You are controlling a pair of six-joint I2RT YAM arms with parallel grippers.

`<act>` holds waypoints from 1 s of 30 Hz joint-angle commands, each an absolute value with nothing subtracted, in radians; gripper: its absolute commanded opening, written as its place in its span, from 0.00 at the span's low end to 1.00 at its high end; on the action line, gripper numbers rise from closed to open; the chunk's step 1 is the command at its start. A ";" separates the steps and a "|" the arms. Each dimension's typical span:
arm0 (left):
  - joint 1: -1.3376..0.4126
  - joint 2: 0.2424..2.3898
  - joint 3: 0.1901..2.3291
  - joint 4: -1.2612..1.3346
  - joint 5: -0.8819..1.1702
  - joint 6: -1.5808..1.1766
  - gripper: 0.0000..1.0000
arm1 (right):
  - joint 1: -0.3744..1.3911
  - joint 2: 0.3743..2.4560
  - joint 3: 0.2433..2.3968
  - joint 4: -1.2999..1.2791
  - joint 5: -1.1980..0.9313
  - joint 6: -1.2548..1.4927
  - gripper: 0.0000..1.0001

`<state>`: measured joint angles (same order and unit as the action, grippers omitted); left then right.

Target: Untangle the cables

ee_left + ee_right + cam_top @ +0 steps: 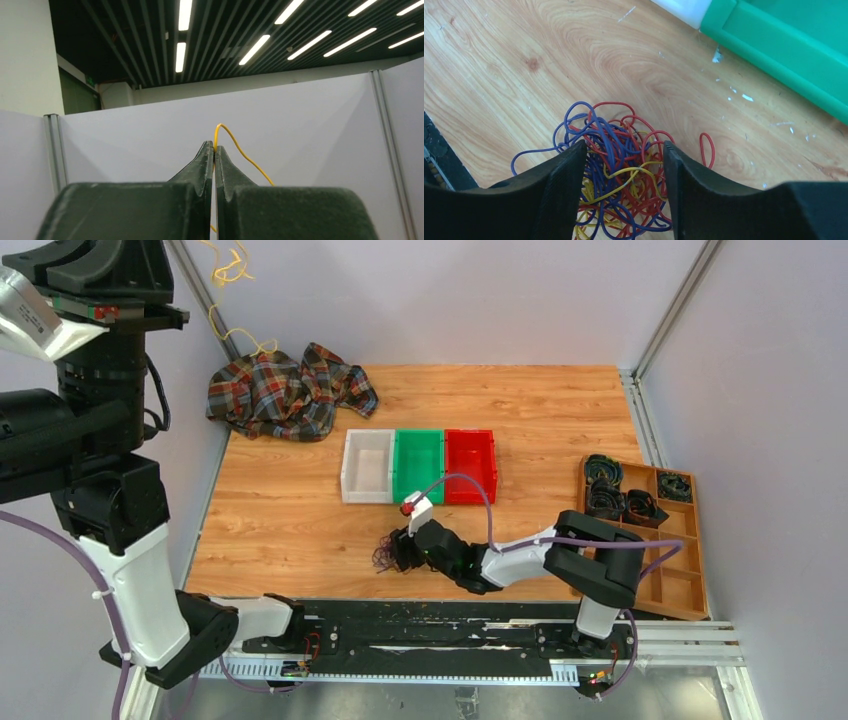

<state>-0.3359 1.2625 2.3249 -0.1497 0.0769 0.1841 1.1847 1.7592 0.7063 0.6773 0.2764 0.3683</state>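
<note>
Left gripper (pixel 214 146): jaws pressed flat together, pinching one yellow cable (pixel 235 142). The cable arcs up out of the tips and drops away to the gripper's right. The arm is lifted high, and its camera sees only wall and ceiling.

Right gripper (pixel 624 145): down at the table (pixel 574 50), jaws at middling width astride the tangle of cables (pixel 619 165). Blue, red and yellow loops fill the gap and spill past the tips. A blue loop lies outside the left finger (pixel 569 175), a red one outside the right. Strands reach both inner faces; cannot tell whether they are being squeezed or merely straddled. Green bin (pixel 784 55) lies ahead and to the right of the tips, well apart from the knot.

Step in hand, by my reading: work at the knot with the right gripper while the left holds the freed yellow cable clear.

Notes for doing it well:
- Take a loose loop, not the bulk of the knot, or the pull will only tighten it
- Keep the right gripper low against the wood so the whole bundle does not lift
- Draw the strand slowly and in line with where it leaves the knot; stop if other loops cinch
- If it binds, loosen the right jaws a little and let the strands slide
</note>
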 commanded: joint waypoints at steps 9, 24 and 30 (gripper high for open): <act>-0.337 1.176 2.109 -0.241 0.214 0.034 0.00 | 1.190 1.423 0.834 0.428 0.270 0.281 0.84; -0.339 1.139 1.731 -0.233 0.553 -0.374 0.00 | 1.043 1.285 1.033 0.320 0.198 0.282 0.70; -0.355 1.216 1.742 -0.218 0.567 -0.414 0.00 | 0.915 1.218 0.930 0.343 0.192 0.357 0.33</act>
<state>-0.3374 1.1957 1.7329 -0.2634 0.5217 -0.3531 0.9810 1.2709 0.9707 0.3496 0.2016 0.2951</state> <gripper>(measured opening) 0.015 0.448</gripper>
